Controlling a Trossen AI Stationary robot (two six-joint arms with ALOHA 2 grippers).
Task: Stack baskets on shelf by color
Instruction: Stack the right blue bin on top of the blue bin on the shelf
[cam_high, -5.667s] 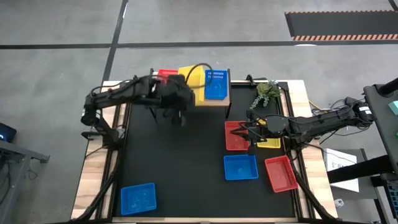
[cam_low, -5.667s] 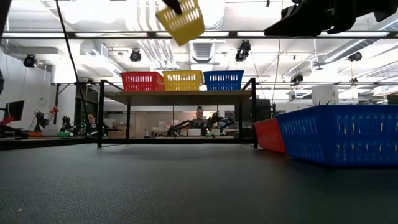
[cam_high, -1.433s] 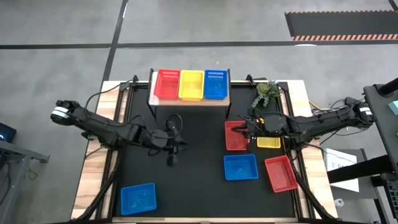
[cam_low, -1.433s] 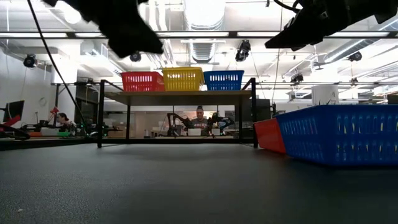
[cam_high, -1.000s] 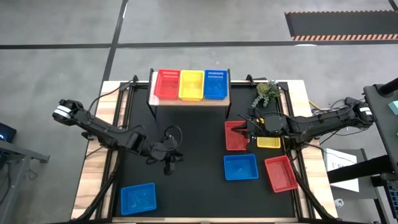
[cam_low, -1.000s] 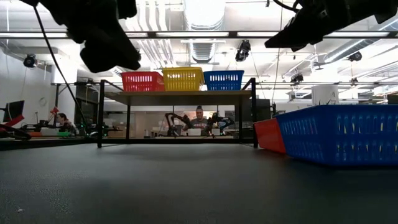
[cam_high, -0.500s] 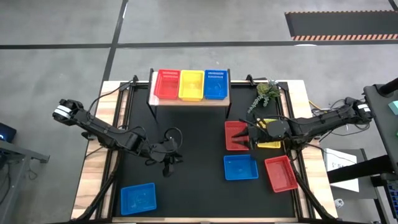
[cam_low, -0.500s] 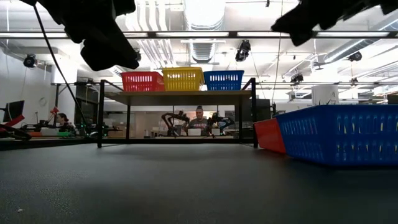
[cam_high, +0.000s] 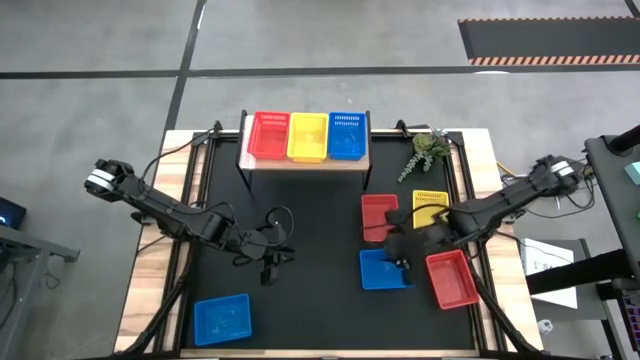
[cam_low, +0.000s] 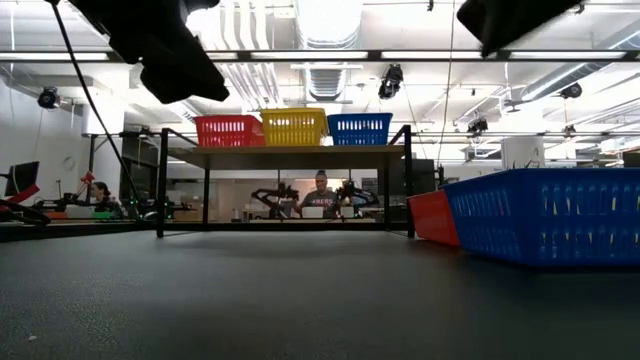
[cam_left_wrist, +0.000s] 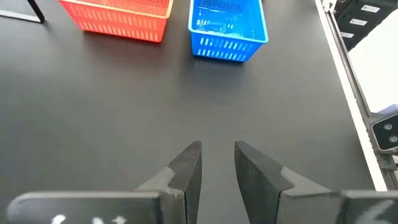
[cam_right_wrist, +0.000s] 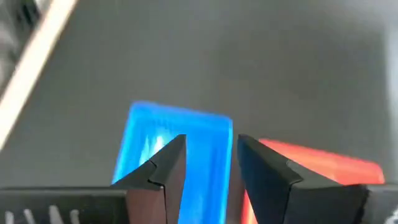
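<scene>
The shelf (cam_high: 306, 160) stands at the table's far edge and bears a red (cam_high: 268, 135), a yellow (cam_high: 307, 137) and a blue basket (cam_high: 347, 135) side by side. On the table's right half lie a red (cam_high: 379, 216), a yellow (cam_high: 431, 207), a blue (cam_high: 385, 268) and another red basket (cam_high: 452, 279), each on its bottom. One more blue basket (cam_high: 221, 319) lies at the near left. My right gripper (cam_right_wrist: 211, 155) hovers open above the blue basket (cam_right_wrist: 174, 143) on the right. My left gripper (cam_left_wrist: 217, 168) is open over bare table left of centre.
A small potted plant (cam_high: 430, 150) stands at the far right beside the shelf. Wooden rails (cam_high: 490, 230) edge the black table. Bare black surface (cam_high: 300, 220) lies between the shelf and the left gripper. People and other robot arms show in the room behind the shelf.
My right gripper has gone from above the yellow and red baskets toward the table's near edge and a little left, and now hangs over the blue basket. The yellow basket, partly covered before, now shows more.
</scene>
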